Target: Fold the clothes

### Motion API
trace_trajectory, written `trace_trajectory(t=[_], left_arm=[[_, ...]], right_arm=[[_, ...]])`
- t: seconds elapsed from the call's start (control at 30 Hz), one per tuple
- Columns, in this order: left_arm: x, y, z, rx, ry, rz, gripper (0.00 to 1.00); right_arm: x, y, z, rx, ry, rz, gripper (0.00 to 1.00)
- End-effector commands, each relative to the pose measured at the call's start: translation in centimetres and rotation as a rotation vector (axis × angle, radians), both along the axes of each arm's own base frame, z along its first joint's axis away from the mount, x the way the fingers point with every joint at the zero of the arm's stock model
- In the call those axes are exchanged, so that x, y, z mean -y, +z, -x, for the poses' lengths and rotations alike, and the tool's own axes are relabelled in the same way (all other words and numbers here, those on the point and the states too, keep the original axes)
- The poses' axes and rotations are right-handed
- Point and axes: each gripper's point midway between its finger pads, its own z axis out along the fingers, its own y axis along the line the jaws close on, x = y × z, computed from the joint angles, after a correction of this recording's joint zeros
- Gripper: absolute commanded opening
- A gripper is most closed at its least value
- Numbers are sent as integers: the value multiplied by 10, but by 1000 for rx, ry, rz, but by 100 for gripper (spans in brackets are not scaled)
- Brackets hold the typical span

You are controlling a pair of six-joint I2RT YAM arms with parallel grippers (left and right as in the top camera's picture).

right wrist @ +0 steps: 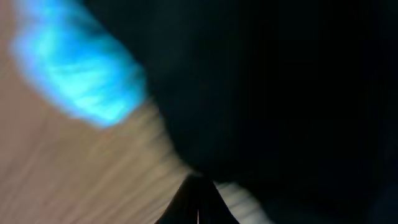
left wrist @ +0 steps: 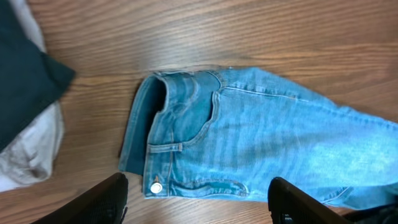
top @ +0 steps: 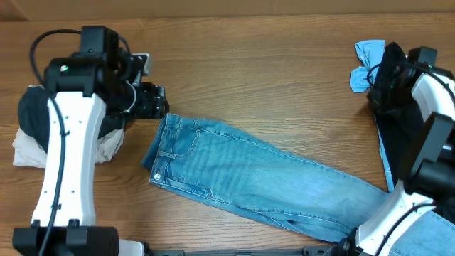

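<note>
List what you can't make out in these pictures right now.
- Jeans hems: overhead, hidden behind the right arm; the left wrist view cuts the legs off.
- Right end effector: right wrist view too blurred to tell open or shut; overhead, it merges with the dark cloth.
- White garment: overhead, mostly covered by the left arm and navy top.

Bare table [top: 270, 78] beyond the jeans [top: 242, 178] — open passage, dark top [top: 28, 110] crowding left edge, blue cloth [top: 368, 53] far right.
</note>
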Motion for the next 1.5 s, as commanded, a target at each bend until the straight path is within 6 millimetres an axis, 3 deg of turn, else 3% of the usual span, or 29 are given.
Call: trace_trajectory(t=[0.0, 0.07, 0.23, 0.37, 0.47, 0.6, 0.7, 0.83, 0.97, 1.07, 1.13, 1.27, 1.47], left_arm=[[10, 3, 2, 7, -21, 21, 77], [10, 3, 2, 6, -18, 21, 77], [10, 3, 2, 5, -17, 21, 79], [10, 4, 1, 11, -17, 21, 80], [10, 4, 1, 11, -18, 21, 82], [10, 5, -2, 25, -18, 22, 85], [10, 5, -2, 25, -18, 21, 86], [9, 4, 2, 11, -17, 19, 85], [8, -3, 6, -18, -18, 8, 91], [1, -27, 12, -66, -8, -34, 93], [2, -56, 15, -115, 13, -29, 94], [-8, -112, 10, -133, 27, -97, 94], [-2, -155, -16, -73, -23, -84, 97]], right_arm=[[39, -29, 21, -88, -97, 39, 4], [58, -37, 35, -124, -161, 58, 4], [130, -37, 84, -211, -368, 177, 4], [161, -34, 108, -201, -486, 155, 4], [164, -27, 99, -99, -508, 20, 4], [146, 1, 62, 109, -358, -163, 8], [133, 38, 40, 241, -278, -224, 12], [99, 124, 15, 443, -153, -269, 20], [61, 176, 13, 509, -70, -267, 44], [18, 203, 14, 511, 9, -276, 59], [-9, 210, 14, 502, 79, -284, 66], [-58, 207, 15, 451, 226, -311, 69], [-103, 202, 16, 402, 348, -328, 69]])
